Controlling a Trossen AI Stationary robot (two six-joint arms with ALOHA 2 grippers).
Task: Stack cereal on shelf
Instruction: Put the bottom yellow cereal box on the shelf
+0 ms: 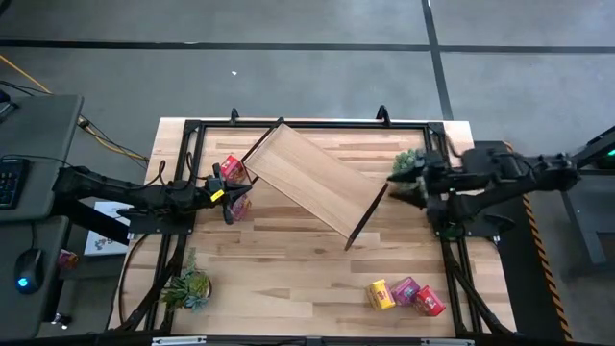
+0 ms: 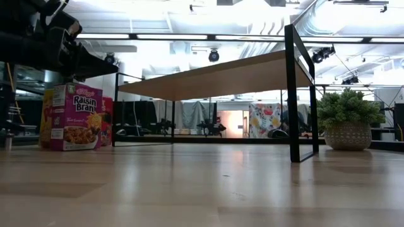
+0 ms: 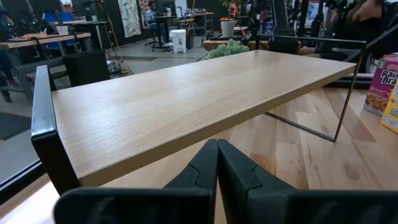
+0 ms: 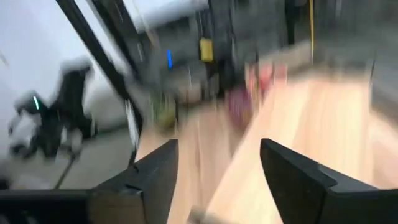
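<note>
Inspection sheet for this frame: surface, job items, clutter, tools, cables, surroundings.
Surface: wooden tabletop, bare in the middle.
Job's things: shelf standing diagonally at the table's rear centre; three cereal boxes standing at the front right, more cereal boxes near the left tool.
Clutter: potted plant front left, another plant by the right tool.
Grippers: left tool shut, near the shelf's left end; right tool open, near the shelf's right end.
Cables: yellow cable on the floor, rear left.
Surroundings: desk with keyboard and mouse at left.
</note>
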